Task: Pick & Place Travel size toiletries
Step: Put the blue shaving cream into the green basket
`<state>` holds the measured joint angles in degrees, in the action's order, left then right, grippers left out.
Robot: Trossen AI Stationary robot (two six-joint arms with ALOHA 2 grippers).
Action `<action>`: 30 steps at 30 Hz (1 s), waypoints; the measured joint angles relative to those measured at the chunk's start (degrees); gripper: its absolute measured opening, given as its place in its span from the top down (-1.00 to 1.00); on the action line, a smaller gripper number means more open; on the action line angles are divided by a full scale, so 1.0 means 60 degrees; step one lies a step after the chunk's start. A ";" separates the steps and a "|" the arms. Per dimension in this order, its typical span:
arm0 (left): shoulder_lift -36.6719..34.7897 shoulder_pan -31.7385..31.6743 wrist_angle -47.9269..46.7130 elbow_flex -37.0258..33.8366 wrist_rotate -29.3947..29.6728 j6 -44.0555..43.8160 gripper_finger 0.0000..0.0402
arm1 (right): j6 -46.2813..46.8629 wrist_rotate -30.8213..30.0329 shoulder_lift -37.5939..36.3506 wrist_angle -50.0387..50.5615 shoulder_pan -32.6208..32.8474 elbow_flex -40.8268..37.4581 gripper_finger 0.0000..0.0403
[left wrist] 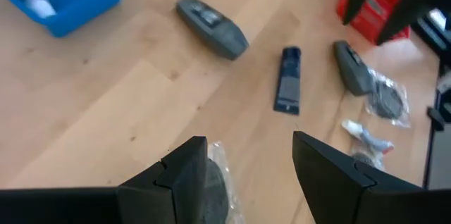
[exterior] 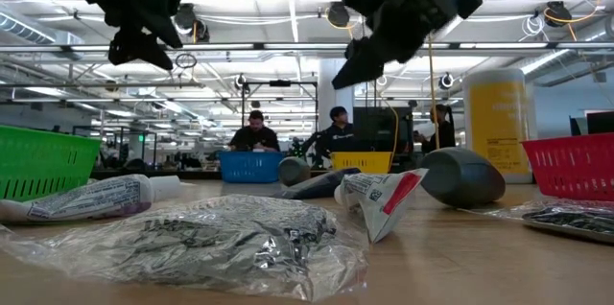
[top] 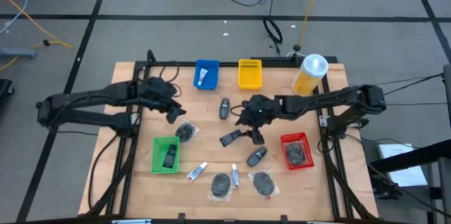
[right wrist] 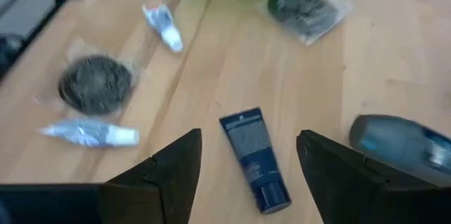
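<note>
Reaching in from the left, the left gripper (top: pixel 173 113) hovers above the wooden surface (top: pixel 134 160) with its fingers (left wrist: pixel 184 176) spread apart and nothing between them; a bagged dark scrubber (top: pixel 186 132) lies just below them. Near the front left stands the green bin (top: pixel 166 155), which holds a dark object. At the back, the blue bin (top: pixel 206 74) holds one white toiletry tube (top: pixel 203 77), well away from either pair of fingers. Beside it stands the yellow bin (top: pixel 250 73).

Toward the front edge, a second small white tube (top: pixel 196 171) lies just right of the green bin, and a third tube (top: pixel 235 175) rests between two more bagged scrubbers (top: pixel 220 184) (top: pixel 264 182). Both tubes lie loose on the surface, apart from the grippers; in the right wrist view they sit beyond the fingertips, one near the green bin (right wrist: pixel 163 26) and one off to the side (right wrist: pixel 90 133).

At the centre, the right gripper (top: pixel 255 136) hangs over a dark blue tube (right wrist: pixel 254 157), fingers (right wrist: pixel 173 171) wide apart and not touching it. Grey razor-like items (top: pixel 224 108) (top: pixel 256 156) lie nearby. Farther right stand the red bin (top: pixel 297 150) and, at the back, a yellow bottle (top: pixel 310 75).
</note>
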<state>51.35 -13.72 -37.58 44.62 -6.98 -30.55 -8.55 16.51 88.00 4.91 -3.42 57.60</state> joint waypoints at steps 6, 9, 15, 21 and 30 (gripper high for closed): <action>0.0208 0.0480 -0.0001 0.0000 0.0508 -0.0001 -0.03 | -0.0937 -0.0055 0.0810 -0.0026 -0.0069 -0.0004 -0.16; 0.0187 0.0578 0.0138 0.0000 0.0509 -0.0004 -0.03 | -0.1363 -0.0048 0.1307 -0.0068 -0.0062 -0.0004 -0.16; 0.0194 0.0805 0.0200 0.0000 0.0513 -0.0198 -0.03 | -0.1851 -0.0638 0.2180 -0.0268 -0.0058 -0.0011 -0.16; 0.0194 0.1028 0.0201 0.0000 0.0518 -0.0214 -0.03 | -0.1998 -0.1095 0.2555 -0.0737 -0.0058 -0.0018 -0.17; 0.0194 0.1058 0.0211 0.0000 0.0523 -0.0211 -0.03 | -0.1986 -0.0689 0.2829 -0.0984 -0.0058 0.0000 -0.14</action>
<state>52.51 -7.38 -36.32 44.62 -3.84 -31.81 -20.47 12.38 104.97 -1.00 -3.77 57.60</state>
